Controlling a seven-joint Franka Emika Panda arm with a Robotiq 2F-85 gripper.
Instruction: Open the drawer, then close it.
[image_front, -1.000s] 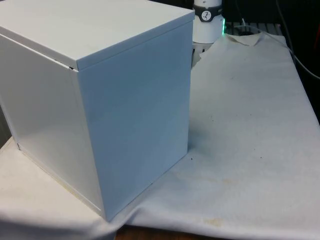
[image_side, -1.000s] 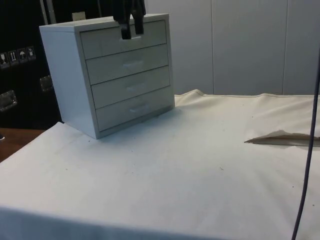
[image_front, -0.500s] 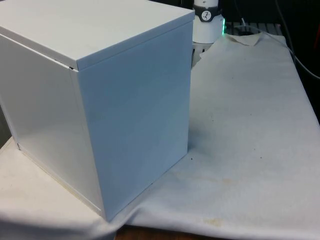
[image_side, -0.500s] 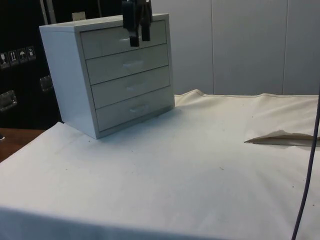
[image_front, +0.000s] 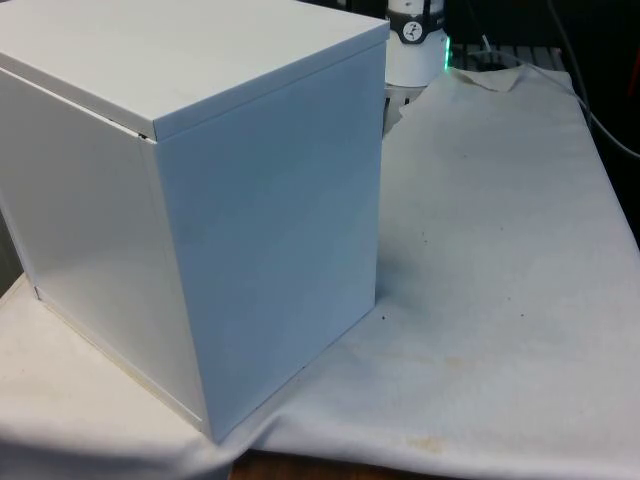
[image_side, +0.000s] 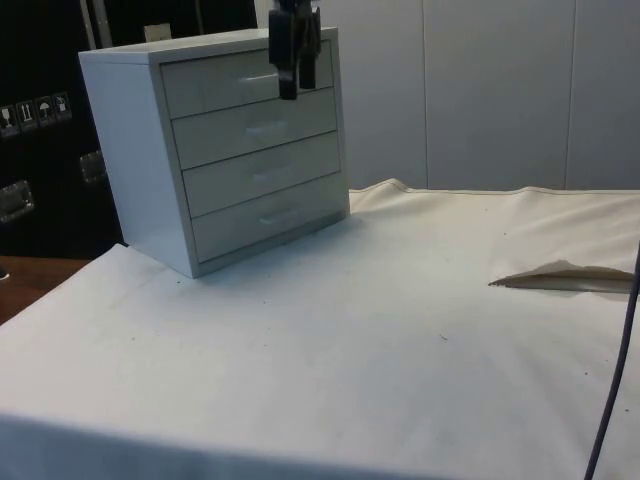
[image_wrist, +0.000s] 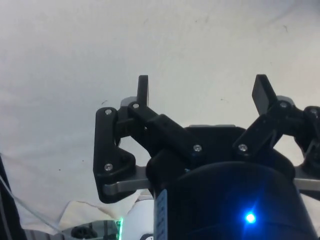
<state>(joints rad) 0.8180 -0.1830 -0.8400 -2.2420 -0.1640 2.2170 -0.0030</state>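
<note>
A white chest of drawers (image_side: 200, 150) stands at the far left of the table in the side view, its four drawer fronts all flush. The top drawer (image_side: 215, 88) has a small handle (image_side: 258, 78). My black gripper (image_side: 297, 86) hangs in front of the right end of that top drawer, beside the handle and apart from it. In the wrist view the gripper (image_wrist: 201, 85) is open, with only white cloth between its fingers (image_wrist: 143, 87). In the front view the chest (image_front: 200, 200) turns its plain back and side to the camera.
White cloth (image_side: 380, 330) covers the table, with a raised fold (image_side: 560, 277) at the side view's right. A thin cable (image_side: 615, 350) hangs along that edge. In the front view, bare cloth (image_front: 500, 250) stretches to the right of the chest.
In the side view the gripper has moved right and a little lower, from over the top drawer's handle to the drawer's right end. The drawers look the same.
</note>
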